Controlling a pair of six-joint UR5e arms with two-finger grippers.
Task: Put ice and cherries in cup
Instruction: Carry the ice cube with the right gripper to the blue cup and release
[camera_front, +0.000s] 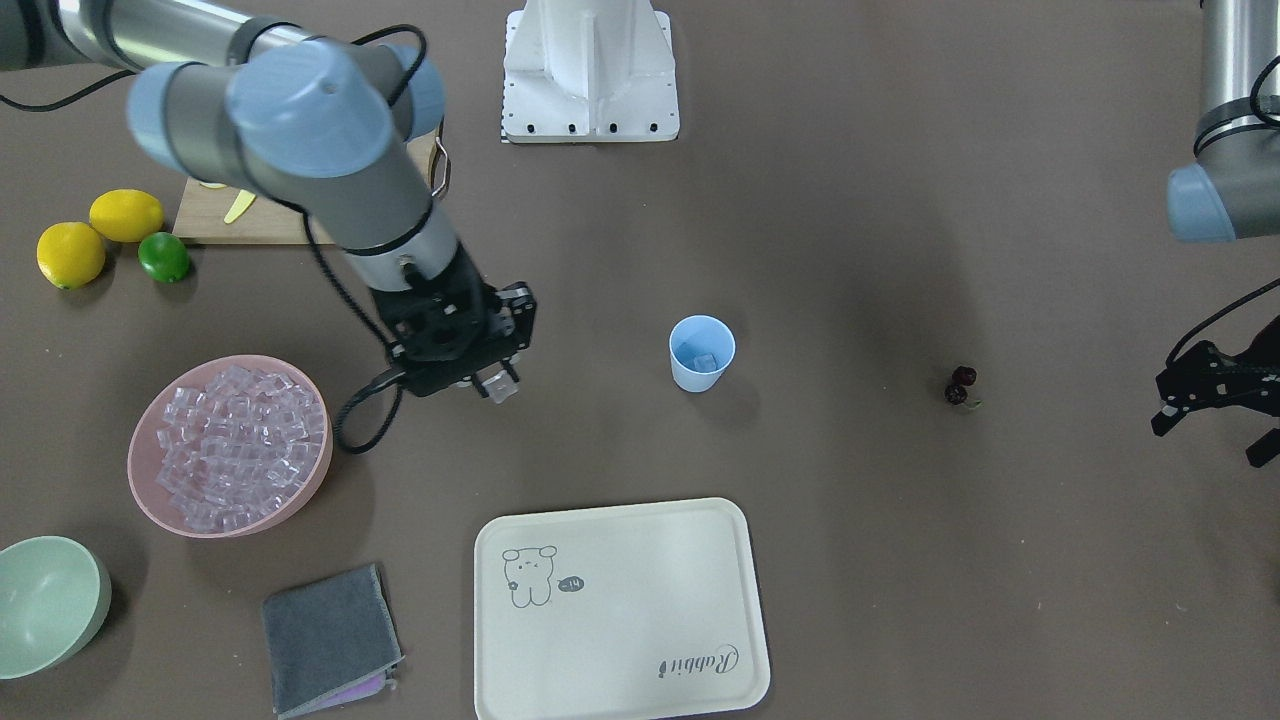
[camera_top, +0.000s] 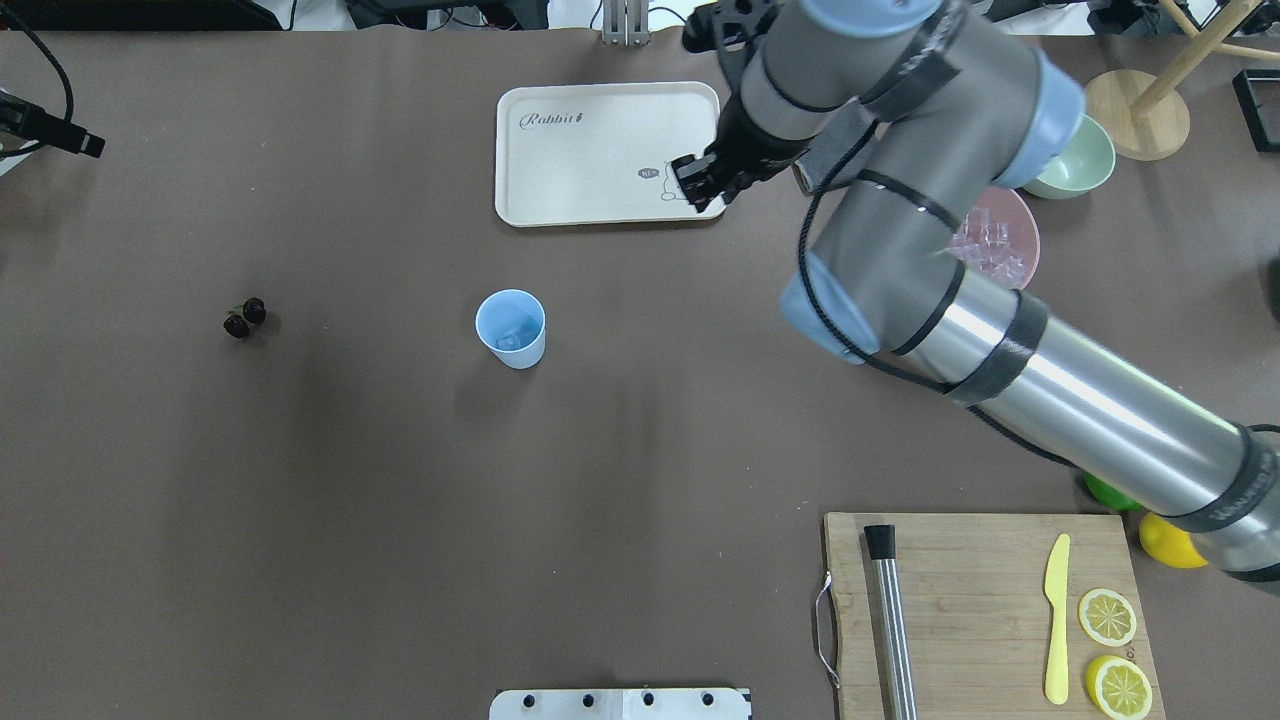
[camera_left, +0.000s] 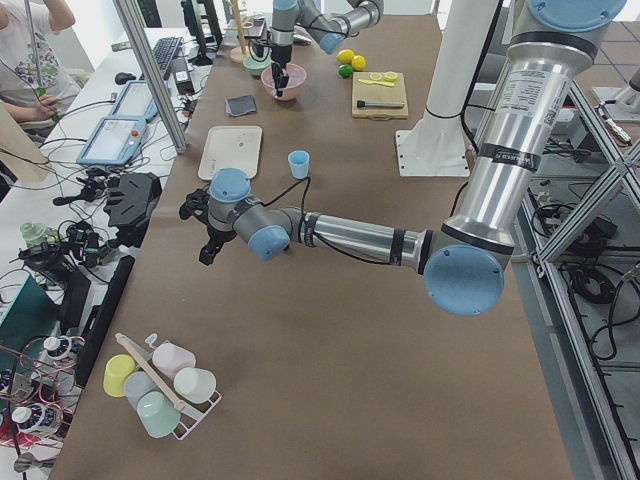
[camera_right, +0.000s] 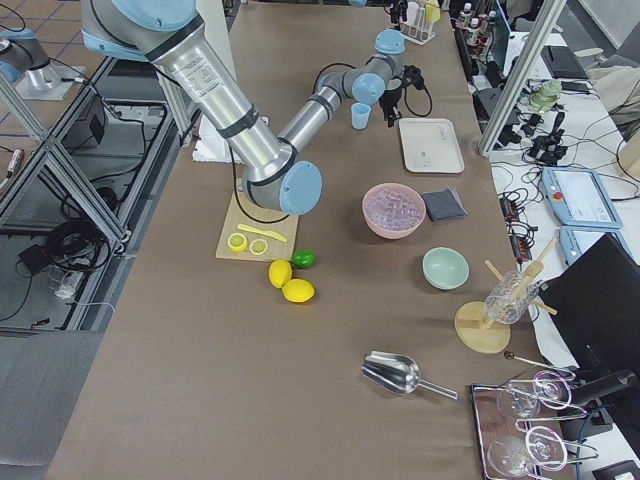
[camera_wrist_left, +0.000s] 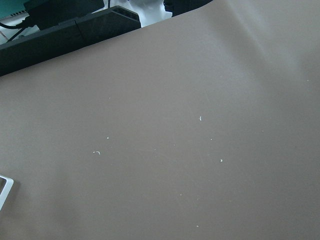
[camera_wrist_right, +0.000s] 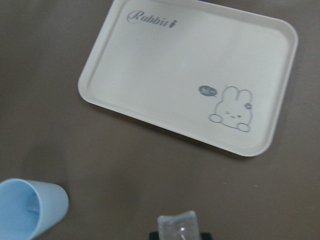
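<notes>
In the front-facing view, the right claw (camera_front: 497, 384) is closed on one small clear translucent ice cube (camera_front: 503, 391). It holds the cube above the tabletop, between the round pink plastic bowl (camera_front: 150, 420) heaped with ice (camera_front: 240, 440) and the small light-blue plastic cup (camera_front: 702, 352). The cup has a cube in it. The two dark red cherries on a thin green stem (camera_front: 961, 385) lie well beyond the cup, nearer the left claw (camera_front: 1212, 435), which is spread and empty.

From overhead, the cup (camera_top: 511, 327) stands upright, with the cherries (camera_top: 244, 317) well apart from it.

The right wrist view shows the cube (camera_wrist_right: 177, 227) pinched by its flat faces. The cube looks hard, light and slick, so opposite flats seem the safest hold. The cherries look soft and likely to roll, so they are best taken where stem meets fruit. The cup looks light enough to tip, so anything dropped in should be let go from above it.
</notes>
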